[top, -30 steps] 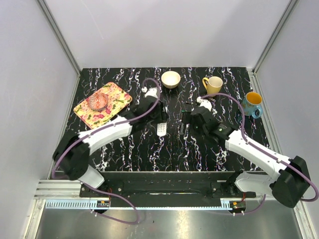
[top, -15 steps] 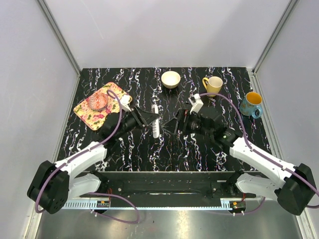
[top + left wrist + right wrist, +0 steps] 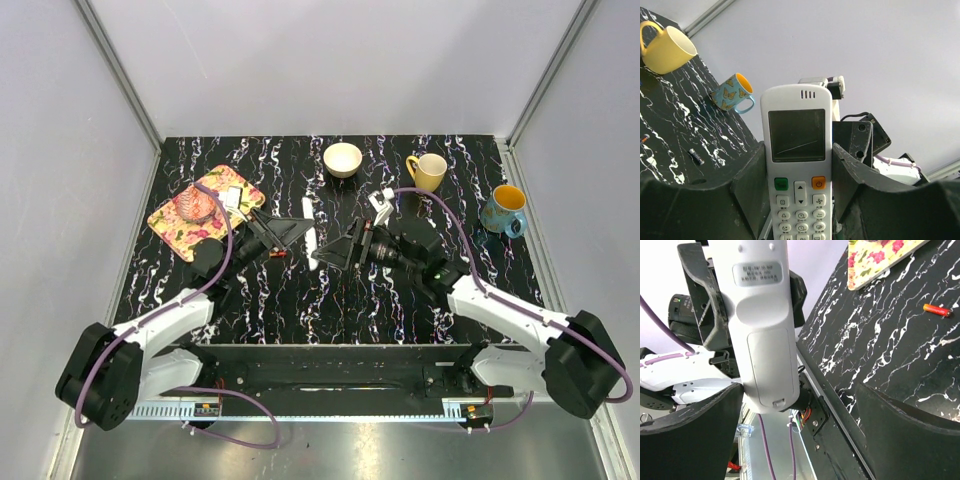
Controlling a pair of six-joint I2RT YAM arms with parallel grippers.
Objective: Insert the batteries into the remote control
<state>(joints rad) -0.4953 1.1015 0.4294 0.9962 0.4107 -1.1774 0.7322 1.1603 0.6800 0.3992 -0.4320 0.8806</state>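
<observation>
The remote control is a white bar with a dark screen and rows of buttons. My left gripper is shut on its sides and holds it above the table. In the top view the remote hangs between the two grippers. My right gripper is open and faces the remote's plain back, whose lower end sits close to its left finger. The cover on the back looks closed. A small dark cylinder, apparently a battery, lies on the table.
A tiny red piece lies on the table near a floral tray at the back left. A white bowl, a yellow mug and a blue mug stand along the back and right.
The remote lay on the table under my left gripper. That gripper has lifted it and drawn back left. My right gripper has swung left and opened toward it.
</observation>
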